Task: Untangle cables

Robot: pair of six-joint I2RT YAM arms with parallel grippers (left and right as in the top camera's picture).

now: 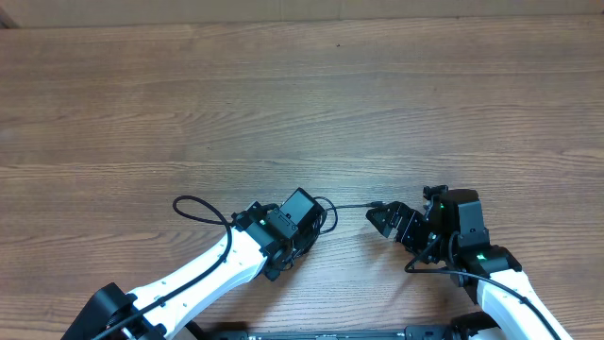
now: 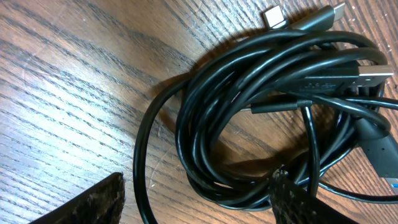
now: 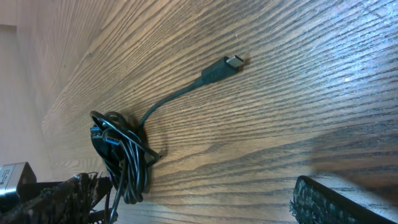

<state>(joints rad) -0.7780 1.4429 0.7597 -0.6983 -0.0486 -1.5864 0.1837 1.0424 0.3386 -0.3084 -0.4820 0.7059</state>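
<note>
The cables point(image 1: 326, 217) are thin black cords wound into one tangled bundle at the front middle of the table. One strand runs right to a small plug point(image 1: 375, 204). My left gripper point(image 1: 313, 229) is open over the bundle, which fills the left wrist view point(image 2: 280, 53) with silver-tipped plugs point(image 2: 273, 15) at its top. The left fingers point(image 2: 199, 205) straddle the bundle's lower loops without closing on them. My right gripper point(image 1: 382, 219) is open and empty just right of the plug. In the right wrist view the bundle point(image 3: 121, 158) lies by the left finger of the gripper point(image 3: 193, 199), and the loose plug point(image 3: 233, 61) lies farther out.
The wooden table point(image 1: 302, 94) stretches bare behind the arms. A thicker black wire loop point(image 1: 189, 203) belonging to the left arm arcs out to the arm's left. Both arm bases sit at the table's front edge.
</note>
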